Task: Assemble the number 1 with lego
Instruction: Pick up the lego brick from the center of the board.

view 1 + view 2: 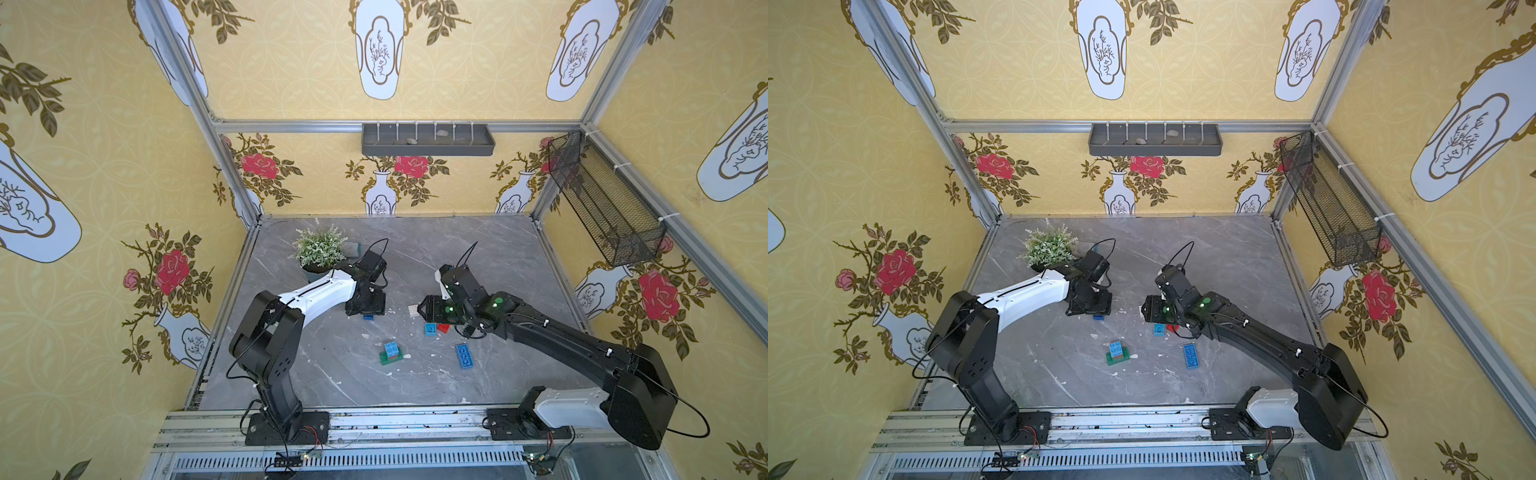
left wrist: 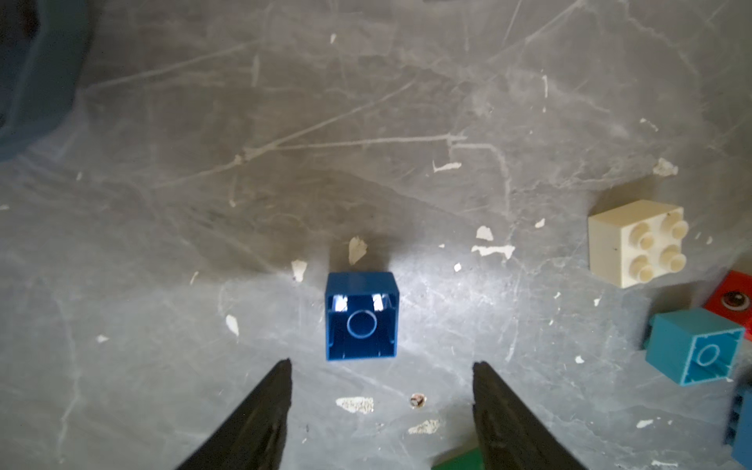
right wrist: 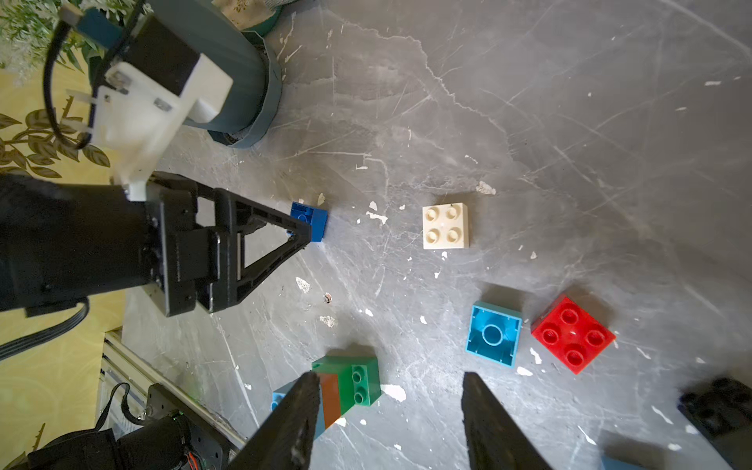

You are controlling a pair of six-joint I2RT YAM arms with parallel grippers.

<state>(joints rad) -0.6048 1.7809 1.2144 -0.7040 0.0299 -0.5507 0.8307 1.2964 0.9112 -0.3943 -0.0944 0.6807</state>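
Left tool sits low over the grey marbled counter in both top views, and peeking out right at its tip is a small dark blue square plastic brick. The right tool faces it across a gap, close to a white square studded brick. The part-built stack, a long green brick with a light blue one on top, waits nearer the arm bases, with a long blue studded brick beside it. Over to the left wrist view: jaws spread wide, nothing between them. The dark blue brick lies dead ahead, centred on the gap just past the fingertips, upside down with its hollow side up. Right wrist view now: the right tool is parted and empty too, hovering by the stack. A light blue square brick lies upside down and a red square brick studs up, both close by. My call: the left arm is far nearer the dark blue brick, and a short advance would straddle it. Being square, it has no long axis to fuss over, but it wants flipping.
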